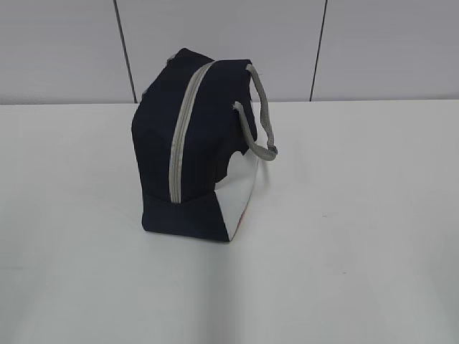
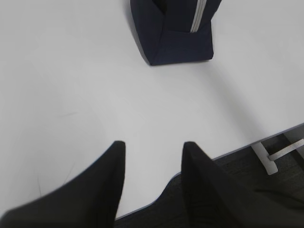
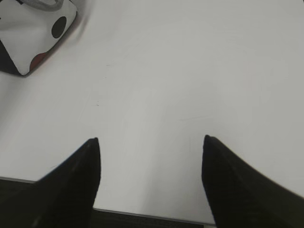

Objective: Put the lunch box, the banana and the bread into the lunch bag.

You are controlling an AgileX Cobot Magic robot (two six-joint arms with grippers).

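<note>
1. Right now I see only the lunch bag (image 1: 195,147) standing alone near the middle of the white desk (image 1: 358,251), its grey zipper (image 1: 185,132) closed along the top and front, with the grey strap handles (image 1: 257,118) draped to the right side.
2. The lunch box, banana and bread show in none of my views, so I cannot say where they are.
3. My left gripper (image 2: 153,147) hangs over the desk's near edge, jaws moderately apart and empty; the right gripper (image 3: 151,140) stands wider, also empty, well clear of the bag.
4. My worry: the bag looks zipped, so nothing goes in until it is opened. Pulling the zipper one-armed could drag or tip the soft bag, since nothing pins it down.
5. The exterior view shows neither arm. The right wrist view alone reveals a white panel (image 3: 33,33) with dark and red spots; both wrist views show the desk's edge and the floor below.
</note>
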